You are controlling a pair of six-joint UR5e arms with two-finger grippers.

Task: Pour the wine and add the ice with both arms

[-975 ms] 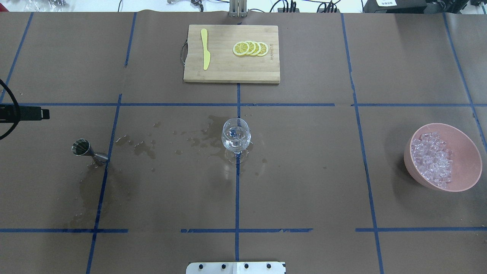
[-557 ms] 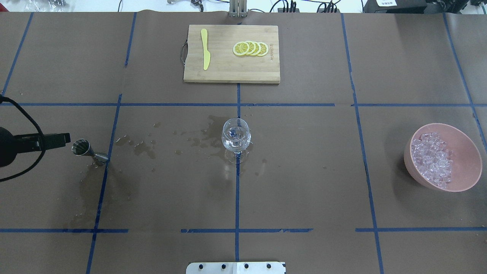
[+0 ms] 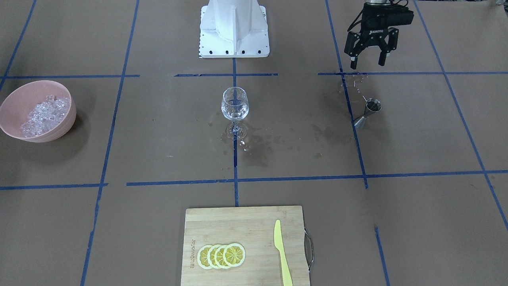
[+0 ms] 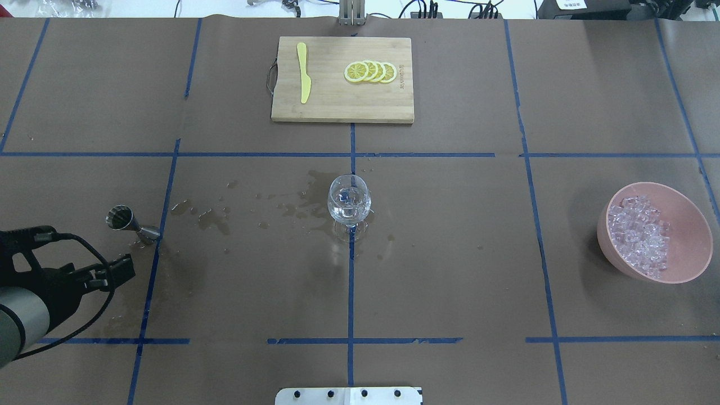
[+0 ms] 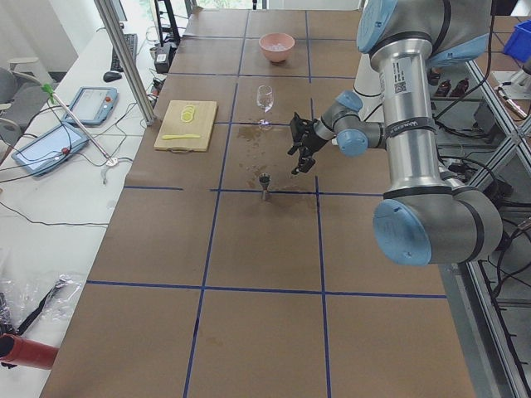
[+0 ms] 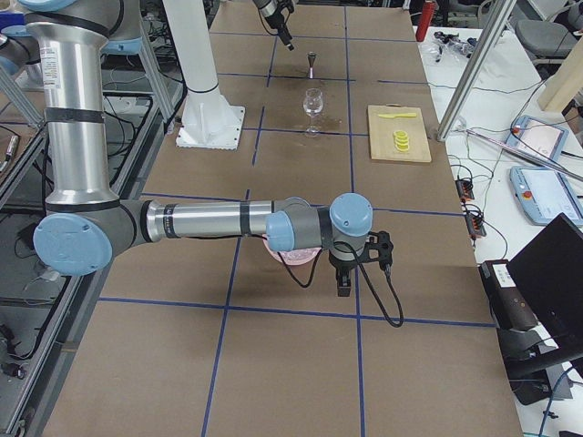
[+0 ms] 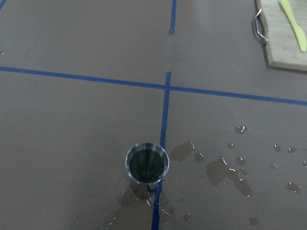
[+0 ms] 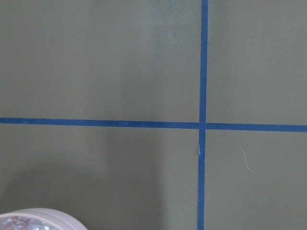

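A clear stemmed glass (image 4: 349, 202) stands at the table's middle with a little clear wine (image 3: 234, 112) in its bowl. A steel jigger (image 4: 126, 220) stands upright to its left and shows in the left wrist view (image 7: 147, 163). My left gripper (image 3: 368, 64) is open and empty. It hangs on the robot's side of the jigger, apart from it (image 4: 121, 269). A pink bowl (image 4: 689, 225) at the right holds a heap of ice (image 4: 638, 233). My right gripper (image 6: 344, 284) hangs beside that bowl. It is open.
A wooden cutting board (image 4: 342, 107) at the far middle carries lemon slices (image 4: 370, 72) and a yellow knife (image 4: 304, 73). Wet patches (image 4: 211, 216) lie between jigger and glass. The white pedestal (image 3: 234, 28) stands at the robot's side.
My left gripper has moved from the far side of the jigger, past its left, towards the robot, and now hangs on the jigger's near side. Nothing else has moved.
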